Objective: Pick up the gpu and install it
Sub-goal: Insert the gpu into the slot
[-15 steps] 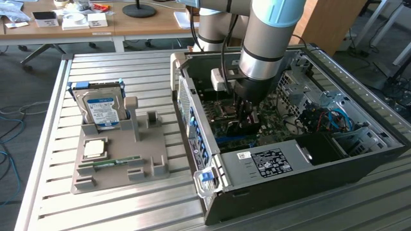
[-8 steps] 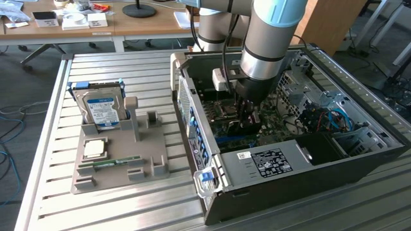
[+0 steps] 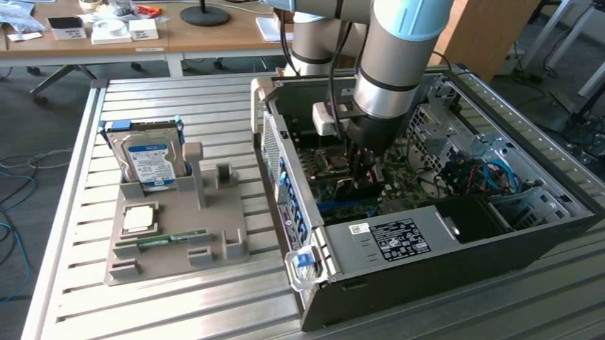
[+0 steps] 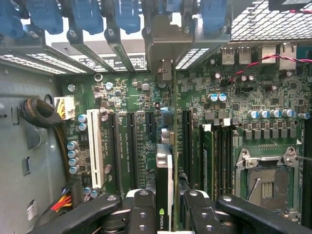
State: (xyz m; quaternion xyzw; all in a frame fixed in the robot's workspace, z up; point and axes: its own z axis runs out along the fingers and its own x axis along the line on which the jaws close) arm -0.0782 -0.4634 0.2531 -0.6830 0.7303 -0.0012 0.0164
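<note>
**Card in my claw, down inside the case**

My claw (image 4: 168,214) is down in the open computer case (image 3: 454,269), low over the motherboard (image 4: 126,92). It is partway closed, neither wide nor clamped flat, and both black fingers (image 4: 141,209) press on the gpu (image 4: 165,165), one on each face. So I have it gripped.

The card stands on edge, square to the board, and I am looking straight down its top edge. On one side is the thin green line of the circuit board, on the other the black and silver bulk of the cooler. Its long axis runs away from my fingers toward the rear wall of the case, where the blue latches (image 4: 129,14) sit in a row. The silver bracket end points at that wall and reaches up close to it.

The card lies parallel to the long black slots (image 4: 186,141), between them, with the white slot (image 4: 96,146) off to one side and the CPU socket (image 4: 268,180) off to the other. Whether its lower edge is seated in a slot, I cannot tell.

Outside the case, at the exterior view's left, the hard drive (image 3: 149,159) stands upright in the gray holder (image 3: 170,255).
</note>
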